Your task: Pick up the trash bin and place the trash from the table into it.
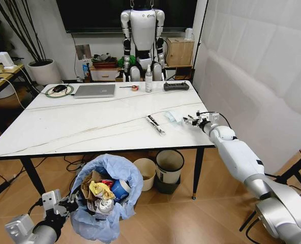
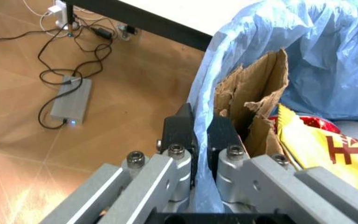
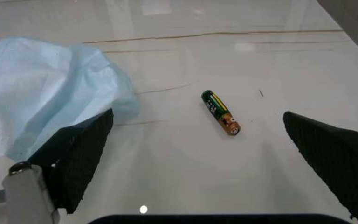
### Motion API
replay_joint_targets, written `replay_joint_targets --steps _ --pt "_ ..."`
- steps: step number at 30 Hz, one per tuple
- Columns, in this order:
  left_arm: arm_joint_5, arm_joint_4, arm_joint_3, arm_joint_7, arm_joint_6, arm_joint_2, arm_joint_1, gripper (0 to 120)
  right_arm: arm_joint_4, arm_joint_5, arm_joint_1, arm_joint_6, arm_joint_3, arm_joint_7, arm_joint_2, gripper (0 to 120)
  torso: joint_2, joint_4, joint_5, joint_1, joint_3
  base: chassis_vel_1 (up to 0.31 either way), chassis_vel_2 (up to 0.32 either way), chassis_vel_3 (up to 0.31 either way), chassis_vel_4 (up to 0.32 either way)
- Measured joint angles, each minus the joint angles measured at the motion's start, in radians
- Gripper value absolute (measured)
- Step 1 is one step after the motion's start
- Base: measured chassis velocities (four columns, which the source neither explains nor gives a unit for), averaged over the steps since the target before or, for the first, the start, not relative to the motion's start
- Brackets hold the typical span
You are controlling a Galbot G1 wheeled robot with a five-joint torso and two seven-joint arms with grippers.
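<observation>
- Left gripper (image 2: 201, 135), low beside the tabletop (image 1: 89, 122), has its fingers pinching the trash bin (image 1: 107, 195) by its bag-covered rim; the bag is soft and slippery.
- Right gripper (image 1: 193, 120) has fingers spread over a small battery (image 3: 221, 112) beside the light-blue mask (image 3: 36, 107); the battery looks light, rigid and apt to roll, best gripped across its middle.

Your left claw (image 2: 201, 140) is clamped on the rim of the trash bin (image 2: 303, 56), its two black fingers (image 2: 179, 133) pressed together with the light-blue bag liner pinched between them. Just beyond the fingertips, inside the bag, a torn piece of brown cardboard (image 2: 257, 95) stands upright, and beside it, on the inner side of the claw, lies a yellow wrapper (image 2: 322, 149) with red lettering. On the outer side of the claw you see wooden floor (image 2: 129, 88), a grey power brick (image 2: 71, 99) with black cables, and farther out the bench edge (image 2: 148, 25).
</observation>
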Motion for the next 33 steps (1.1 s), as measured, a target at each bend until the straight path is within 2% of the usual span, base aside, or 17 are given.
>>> replay_joint_targets --steps 33 --pt "-0.012 0.018 -0.007 0.006 -0.005 0.018 -0.019 0 -0.096 -0.012 0.037 0.006 0.024 -0.027 0.032 100 0.0 0.0001 -0.0001 0.0 0.0 0.0 0.0 0.0 0.0"
